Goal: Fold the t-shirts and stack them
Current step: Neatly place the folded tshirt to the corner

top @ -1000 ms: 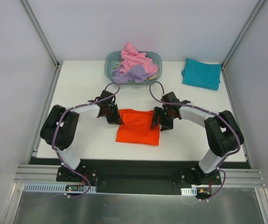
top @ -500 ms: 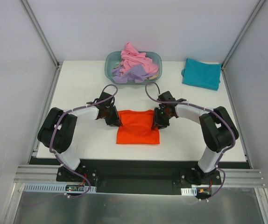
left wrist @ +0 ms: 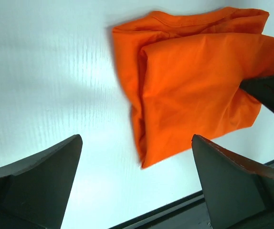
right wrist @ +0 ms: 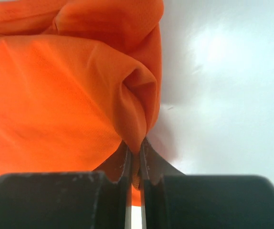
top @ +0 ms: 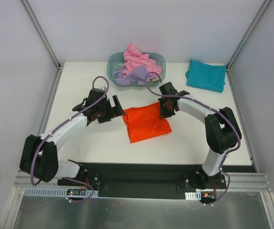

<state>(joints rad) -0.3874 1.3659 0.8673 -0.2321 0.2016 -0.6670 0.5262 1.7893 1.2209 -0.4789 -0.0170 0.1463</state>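
A folded orange t-shirt [top: 145, 123] lies skewed on the white table [top: 79, 86], mid-front. My right gripper [top: 164, 110] is shut on a pinched fold at the middle of its right edge; in the right wrist view the cloth [right wrist: 56, 86] bunches up between the closed jaws of the gripper [right wrist: 136, 151]. My left gripper [top: 114, 109] stands open just left of the shirt, apart from it. From the left wrist, the shirt [left wrist: 194, 81] lies beyond the wide-spread gripper [left wrist: 135, 141], which has nothing in it. A folded teal t-shirt [top: 206, 75] rests at the back right.
A translucent blue-grey tub [top: 111, 67] at the back middle holds crumpled pink [top: 138, 58] and lavender [top: 136, 75] t-shirts. The table's front edge and a black rail run just below the orange shirt. Side walls close in left and right.
The left gripper let go of the shirt's left edge, opened and drew back to the left. The right gripper shut on the right edge and pulled it backward, skewing the shirt.
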